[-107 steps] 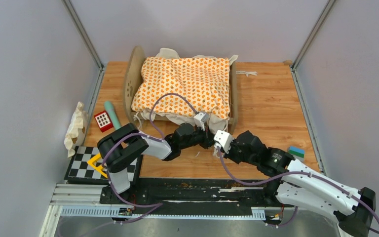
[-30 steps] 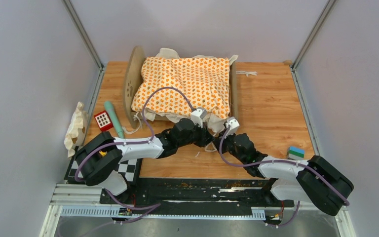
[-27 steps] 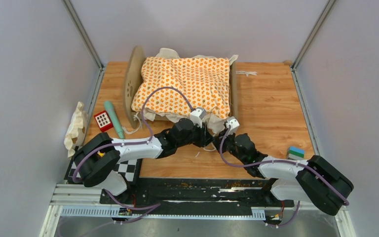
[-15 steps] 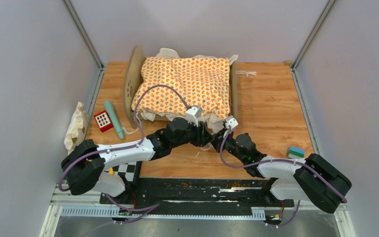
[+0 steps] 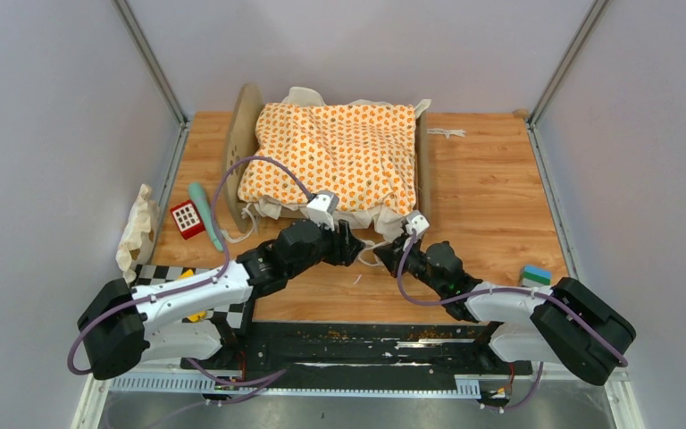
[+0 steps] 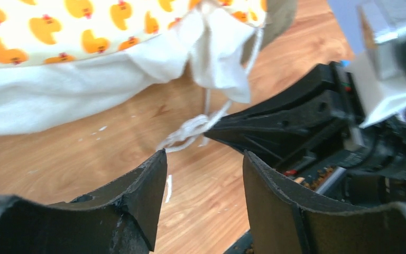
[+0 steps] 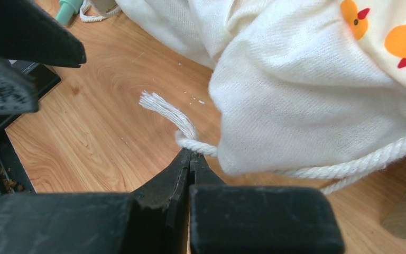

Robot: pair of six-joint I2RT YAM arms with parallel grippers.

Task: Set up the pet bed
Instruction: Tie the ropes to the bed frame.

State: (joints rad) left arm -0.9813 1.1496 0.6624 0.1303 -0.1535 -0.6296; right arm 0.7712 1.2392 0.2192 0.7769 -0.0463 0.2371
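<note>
Just short of the pet bed [image 5: 243,134], left fingers [image 6: 137,201] apart, empty; right fingers [image 7: 164,185] tight on white cord [image 7: 161,106].

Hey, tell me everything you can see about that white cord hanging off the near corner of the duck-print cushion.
The white cord looks like twisted cotton rope with a frayed, brushy end sticking up above the wooden tabletop. It comes out from under the cream fabric corner of the cushion, runs through the air above the wood, and bends sharply where the right gripper is shut on it, just behind the fringe. The left gripper stands open close by, not touching it.
</note>
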